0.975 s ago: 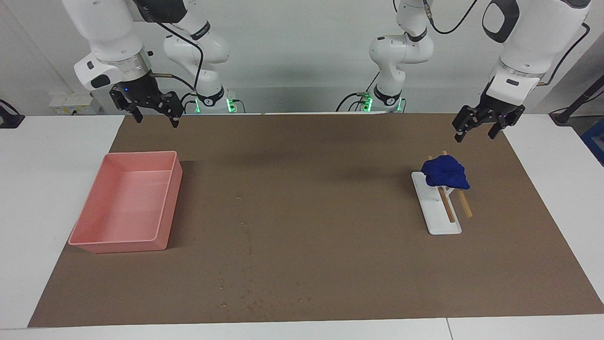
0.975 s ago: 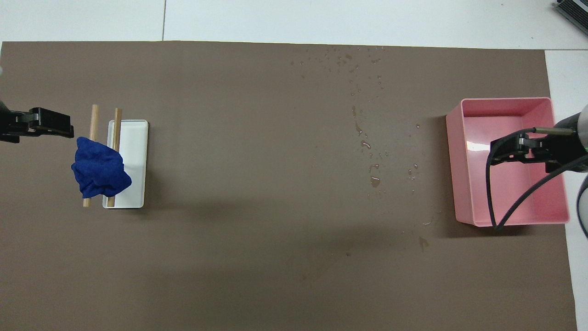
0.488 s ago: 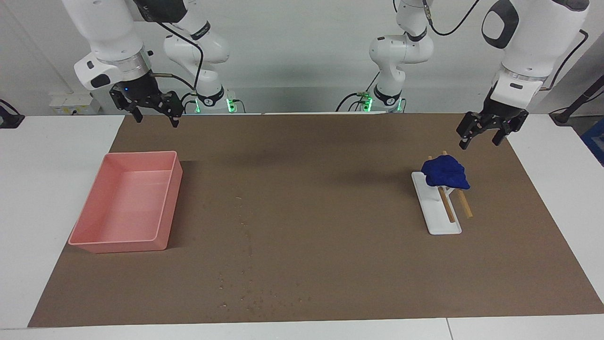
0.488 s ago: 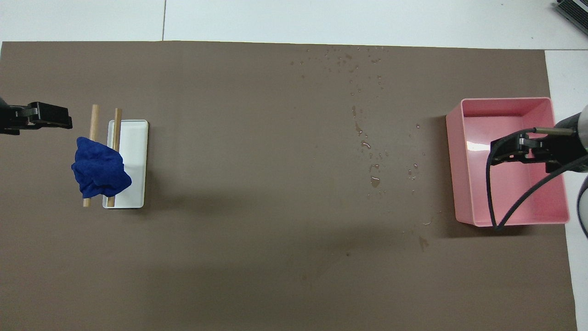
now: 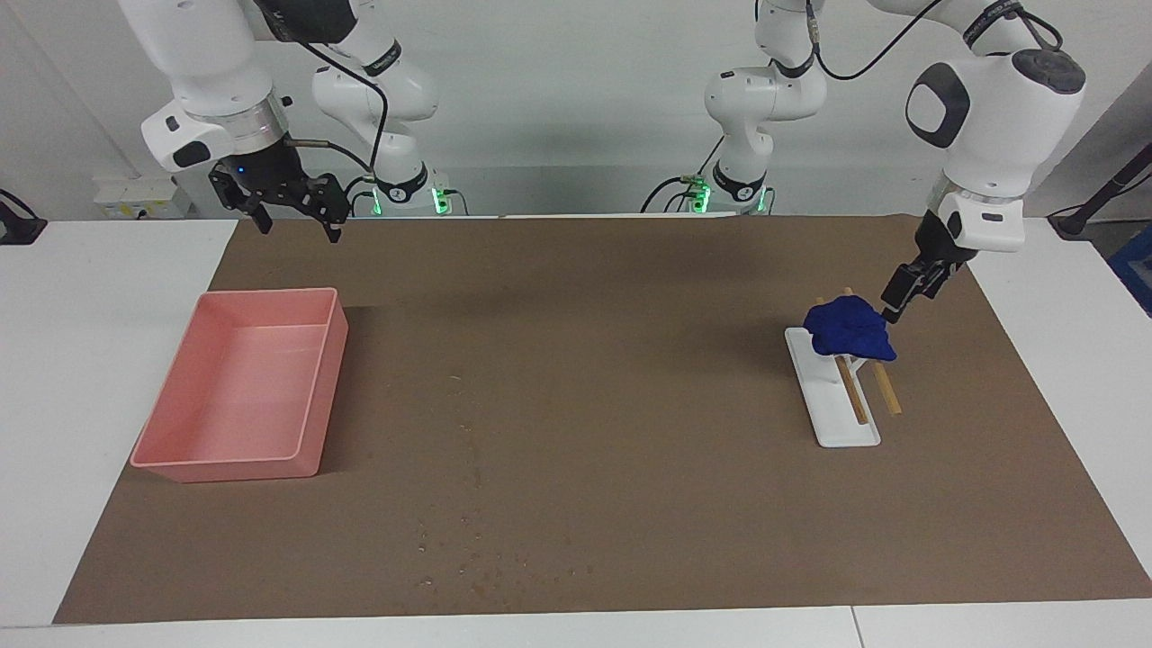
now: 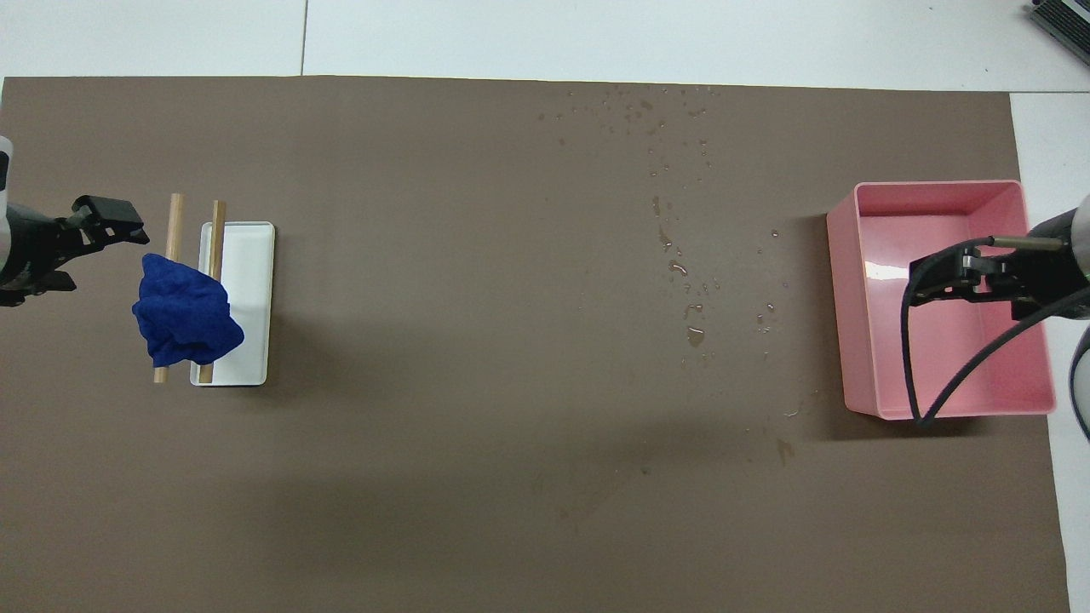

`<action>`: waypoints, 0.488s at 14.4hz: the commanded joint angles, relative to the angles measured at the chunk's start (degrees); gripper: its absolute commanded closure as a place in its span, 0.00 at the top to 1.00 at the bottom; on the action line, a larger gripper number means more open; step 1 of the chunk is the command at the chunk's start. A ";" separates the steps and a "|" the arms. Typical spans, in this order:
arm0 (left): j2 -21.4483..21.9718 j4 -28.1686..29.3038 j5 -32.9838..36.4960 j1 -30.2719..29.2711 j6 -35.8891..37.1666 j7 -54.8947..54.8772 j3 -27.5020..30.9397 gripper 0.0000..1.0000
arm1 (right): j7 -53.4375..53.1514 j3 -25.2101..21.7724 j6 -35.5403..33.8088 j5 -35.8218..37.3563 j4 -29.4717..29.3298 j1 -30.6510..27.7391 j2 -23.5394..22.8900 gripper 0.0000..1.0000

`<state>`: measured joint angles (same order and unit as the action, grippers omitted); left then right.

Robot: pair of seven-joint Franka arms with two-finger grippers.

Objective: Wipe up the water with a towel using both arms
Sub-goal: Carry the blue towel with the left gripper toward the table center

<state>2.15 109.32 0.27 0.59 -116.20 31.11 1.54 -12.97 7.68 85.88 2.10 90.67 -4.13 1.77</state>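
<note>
The blue towel (image 5: 849, 331) lies bunched on two wooden rods of a white rack (image 5: 844, 421) toward the left arm's end of the table; it also shows in the overhead view (image 6: 186, 319). My left gripper (image 5: 903, 295) is open, tilted, close beside the towel's upper edge and holds nothing; it also shows in the overhead view (image 6: 102, 238). Water droplets (image 5: 490, 569) are scattered over the brown mat mid-table, farther from the robots than the towel (image 6: 681, 268). My right gripper (image 5: 299, 225) is open and empty and waits in the air over the pink tray (image 6: 937, 281).
A pink plastic tray (image 5: 229, 468) stands toward the right arm's end of the table, with its rim in the overhead view (image 6: 937, 186). The wooden rods (image 6: 174, 217) stick out past the rack. A brown mat (image 5: 630, 297) covers the table.
My left gripper has come down and turned, from above the mat beside the rack to right beside the towel. The right arm, towel and water have not moved.
</note>
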 commanded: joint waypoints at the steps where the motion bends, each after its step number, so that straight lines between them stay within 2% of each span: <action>1: 1.98 6.50 -0.71 0.55 -4.02 7.11 0.04 1.00 | 0.84 0.32 0.69 -1.31 1.53 -0.88 1.39 1.00; 3: 1.98 9.50 -0.71 0.11 -5.08 9.39 0.04 1.00 | 0.84 0.32 0.69 -1.31 1.53 -0.88 1.39 1.00; 5: 1.02 9.94 -0.71 0.28 -6.57 17.79 0.04 1.00 | 0.84 0.32 0.69 -1.31 1.62 -0.88 1.48 1.00; 7: 1.45 12.57 -0.71 0.55 -7.55 20.65 -0.05 1.00 | 0.84 0.32 0.69 -1.31 1.71 -0.88 1.48 1.00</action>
<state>2.15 118.33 0.20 0.75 -121.63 48.29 1.40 -12.97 7.68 85.88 2.10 90.67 -4.13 1.77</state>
